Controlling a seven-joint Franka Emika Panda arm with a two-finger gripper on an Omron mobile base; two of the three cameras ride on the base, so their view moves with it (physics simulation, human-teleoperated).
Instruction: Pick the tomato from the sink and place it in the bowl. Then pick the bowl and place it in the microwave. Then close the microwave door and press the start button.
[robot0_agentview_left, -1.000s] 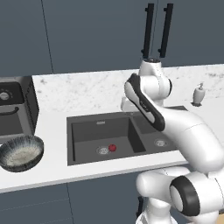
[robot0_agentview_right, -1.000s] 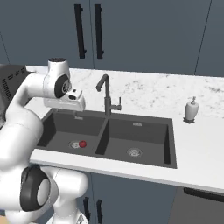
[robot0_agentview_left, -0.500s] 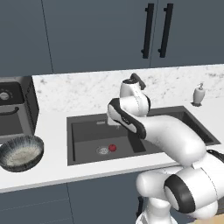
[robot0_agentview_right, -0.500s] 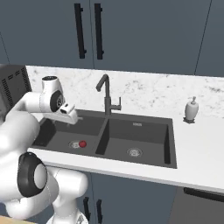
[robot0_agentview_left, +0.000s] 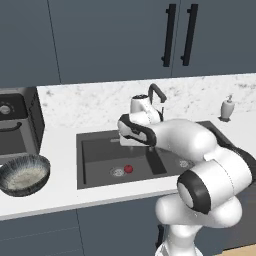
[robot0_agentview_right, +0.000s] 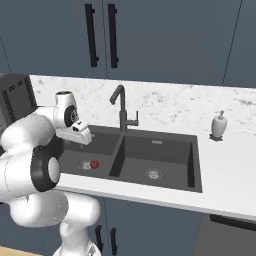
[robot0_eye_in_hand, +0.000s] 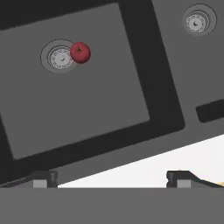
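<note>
We have the claw (robot0_eye_in_hand: 111, 177) up above the sink (robot0_agentview_left: 95, 157), at the left basin, with nothing held; its two dark tips sit far apart at the bottom corners of the hand view, so we read the jaws as wide.

The tomato (robot0_eye_in_hand: 80, 52) lies on the floor of the left basin, touching the rim of the round drain (robot0_eye_in_hand: 60, 57) on its right side in the hand view. From the claw it sits up and to the left in that view, well apart, so our reach needs a shift toward the drain plus a long drop. In the left base view the tomato (robot0_agentview_left: 128, 169) shows just right of the drain, ahead of and below the wrist. The tomato is round, so no long axis matters and any jaw turn works.

Edges: the divider (robot0_agentview_right: 116, 159) between the basins stands to the tomato's right with open floor between. The gooseneck tap (robot0_agentview_right: 121, 107) rises behind the divider, beside the arm's upper links; we judge it the main thing to brush on descent. The basin walls stand well off on the other sides. The drain rim under one finger may nudge the ball.

The bowl (robot0_agentview_left: 23, 173) waits on the counter (robot0_agentview_left: 60, 145) left of the sink, in front of the microwave (robot0_agentview_left: 17, 125), a clear carry to the left.
</note>
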